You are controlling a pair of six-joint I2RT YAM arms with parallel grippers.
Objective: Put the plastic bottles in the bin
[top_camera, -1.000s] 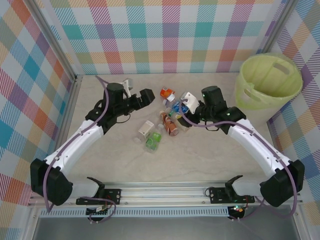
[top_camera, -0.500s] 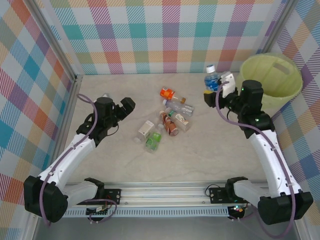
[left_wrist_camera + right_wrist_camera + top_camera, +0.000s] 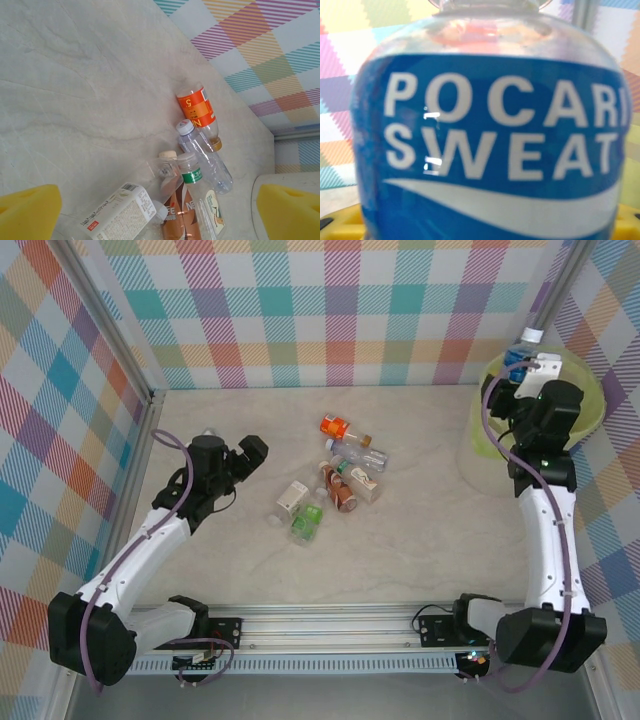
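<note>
Right pincer point(image 3: 522, 366), part-closed on a blue-labelled bottle point(image 3: 490, 140), holds it over the bin point(image 3: 482, 435) edge; if I release off-centre, it could strike the rim and bounce out. Left pincer point(image 3: 252, 450) gapes empty beside the bottles point(image 3: 335, 485) on the bench point(image 3: 420, 530).
</note>
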